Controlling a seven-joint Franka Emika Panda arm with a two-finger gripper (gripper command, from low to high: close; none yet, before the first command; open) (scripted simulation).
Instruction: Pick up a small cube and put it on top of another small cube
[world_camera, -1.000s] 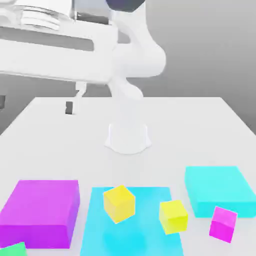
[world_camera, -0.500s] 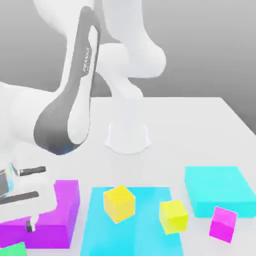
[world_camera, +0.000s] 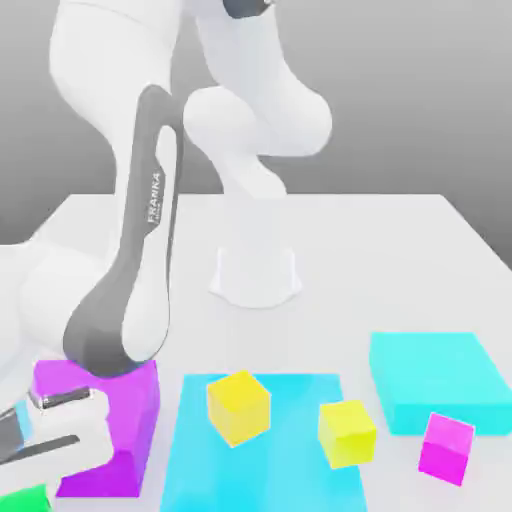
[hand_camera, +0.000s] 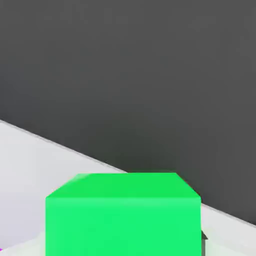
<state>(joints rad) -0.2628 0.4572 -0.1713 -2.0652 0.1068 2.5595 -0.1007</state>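
Observation:
The small green cube (world_camera: 24, 498) lies at the front corner of the table on the exterior view's left, mostly cut off by the frame edge. My gripper (world_camera: 22, 480) has come down over it, the white hand just above it. In the hand view the green cube (hand_camera: 122, 215) looms large and centred right under the hand, with a dark fingertip (hand_camera: 202, 237) against its side. The gripper is shut on it. The small magenta-pink cube (world_camera: 446, 448) stands alone near the front on the exterior view's right, far from the gripper.
A large purple block (world_camera: 130, 400) sits right beside the hand. Two yellow cubes (world_camera: 238, 407) (world_camera: 347, 432) rest on a flat cyan slab (world_camera: 290, 475). A thicker cyan block (world_camera: 435, 380) stands behind the pink cube. The arm's base (world_camera: 256, 275) is mid-table.
The arm swung down to the front corner on the exterior view's left. The hand sank lower over the green cube, and the fingers went from open to shut.

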